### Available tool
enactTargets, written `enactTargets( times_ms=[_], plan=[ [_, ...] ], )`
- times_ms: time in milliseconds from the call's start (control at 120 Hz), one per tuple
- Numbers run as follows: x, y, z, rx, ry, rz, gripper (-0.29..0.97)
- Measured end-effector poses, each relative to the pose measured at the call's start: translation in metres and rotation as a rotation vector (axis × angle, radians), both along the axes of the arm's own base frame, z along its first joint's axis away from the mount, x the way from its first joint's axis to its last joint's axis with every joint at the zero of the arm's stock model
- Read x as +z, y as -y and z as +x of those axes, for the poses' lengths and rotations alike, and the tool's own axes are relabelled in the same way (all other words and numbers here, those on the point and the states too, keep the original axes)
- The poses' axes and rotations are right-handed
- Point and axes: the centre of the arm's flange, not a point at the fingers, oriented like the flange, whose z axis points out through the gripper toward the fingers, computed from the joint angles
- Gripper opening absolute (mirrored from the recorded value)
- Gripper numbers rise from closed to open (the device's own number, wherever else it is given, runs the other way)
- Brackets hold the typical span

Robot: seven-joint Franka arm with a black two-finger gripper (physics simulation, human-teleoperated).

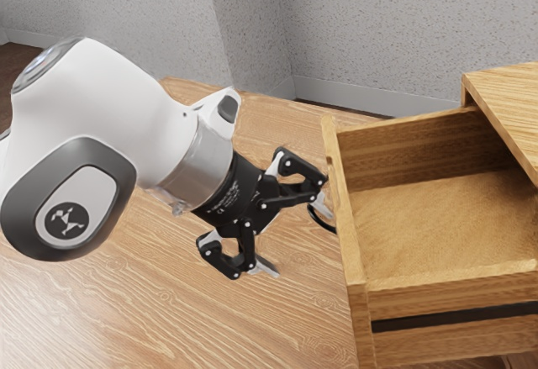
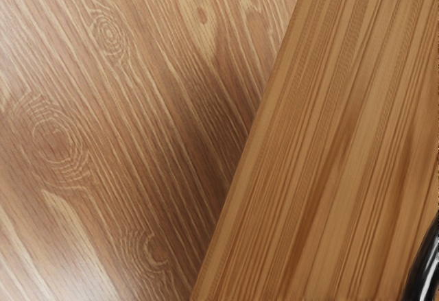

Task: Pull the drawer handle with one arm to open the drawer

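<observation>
The wooden drawer (image 1: 437, 226) stands pulled far out of the cabinet (image 1: 508, 100) on the exterior view's right, its inside bare. A thin black handle (image 1: 324, 220) curves off the drawer's front panel (image 1: 343, 209). My gripper (image 1: 294, 239) hangs just off that panel, open wide, and its upper fingertip (image 1: 323, 208) sits right by the handle, while the lower finger (image 1: 265, 268) stands well away from it. From the wrist camera, the striped front panel (image 2: 329, 164) is close under my hand, with a sliver of the black handle (image 2: 429, 267) at the edge.
The wooden tabletop (image 1: 126, 302) spreads under the arm and around the cabinet. Grey walls (image 1: 378, 16) with a pale skirting board close the room behind. A dark slot (image 1: 454, 318) runs across the drawer's near side.
</observation>
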Motion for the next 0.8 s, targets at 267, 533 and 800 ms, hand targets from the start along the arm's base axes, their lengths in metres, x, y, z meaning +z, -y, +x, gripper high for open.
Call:
enactTargets(
  times_ms=[267, 533, 800],
  plan=[
    [-0.005, -0.036, -0.02, 0.047, 0.002, -0.02, 0.68],
    [-0.007, -0.066, -0.036, 0.088, 0.005, -0.044, 0.68],
    [0.147, -0.093, 0.024, 0.181, 0.033, 0.07, 0.67]
  ],
)
